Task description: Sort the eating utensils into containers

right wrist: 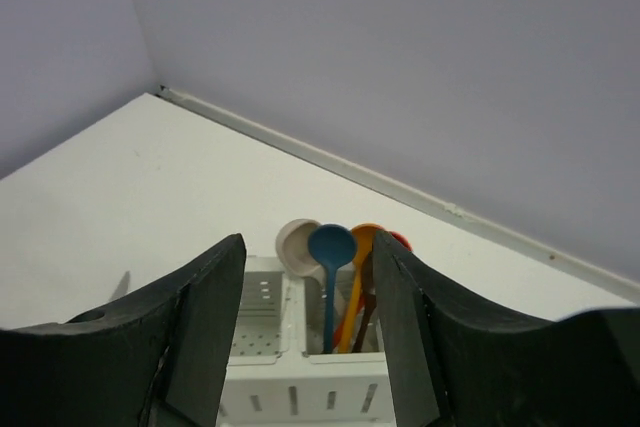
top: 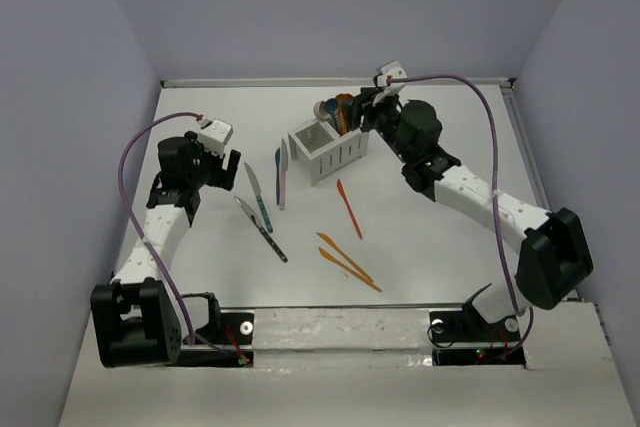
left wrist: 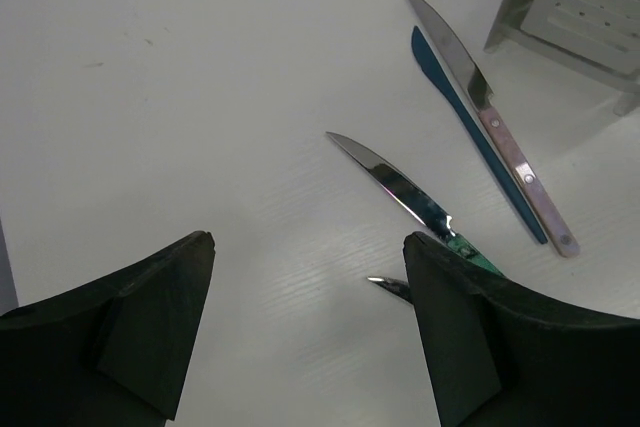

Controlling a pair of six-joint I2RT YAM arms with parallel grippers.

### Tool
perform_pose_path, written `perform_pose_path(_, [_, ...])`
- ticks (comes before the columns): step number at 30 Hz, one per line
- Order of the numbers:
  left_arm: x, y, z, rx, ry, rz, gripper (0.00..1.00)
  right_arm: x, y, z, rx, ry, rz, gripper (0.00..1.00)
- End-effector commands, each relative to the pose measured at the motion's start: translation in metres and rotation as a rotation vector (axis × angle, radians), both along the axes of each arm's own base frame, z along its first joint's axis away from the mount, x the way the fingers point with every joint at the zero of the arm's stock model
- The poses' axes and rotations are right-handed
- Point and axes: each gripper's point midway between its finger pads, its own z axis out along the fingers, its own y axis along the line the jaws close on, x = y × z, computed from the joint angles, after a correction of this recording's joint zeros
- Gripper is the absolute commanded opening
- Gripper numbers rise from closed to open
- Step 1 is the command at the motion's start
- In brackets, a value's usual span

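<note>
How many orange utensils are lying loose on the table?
3. A lone orange utensil lies in front of the white caddy; a second orange utensil and a third orange utensil lie side by side nearer the arms' bases. An orange spoon standing in the caddy isn't counted.

Left arm (top: 158,232) folded, left gripper (left wrist: 308,240) held with jaws parted, right arm (top: 470,192) stretched forward, right gripper (right wrist: 308,239) part open.

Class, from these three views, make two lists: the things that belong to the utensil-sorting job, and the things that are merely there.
Belong to the job:
- white caddy
- spoons standing in one of its compartments
- four knives lying on the table
- three orange utensils lying on the table

Merely there:
- purple cables on the arms
- walls around the table
</note>
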Motion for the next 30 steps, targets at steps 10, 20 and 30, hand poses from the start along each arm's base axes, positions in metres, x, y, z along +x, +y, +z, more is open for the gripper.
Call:
perform_pose_path(10, [-0.013, -0.064, -0.025, -0.161, 0.399, -0.026, 0.89, -0.060, -0.033, -0.088, 0.111, 0.486, -0.236, 0.59])
perform_pose_path(20, [-0.046, -0.082, -0.104, -0.377, 0.756, 0.308, 0.78, -0.071, -0.045, -0.100, 0.112, 0.532, -0.303, 0.59])
perform_pose_path(30, [-0.021, -0.068, -0.115, -0.296, 0.643, 0.397, 0.79, -0.074, -0.061, -0.119, 0.065, 0.542, -0.373, 0.59])
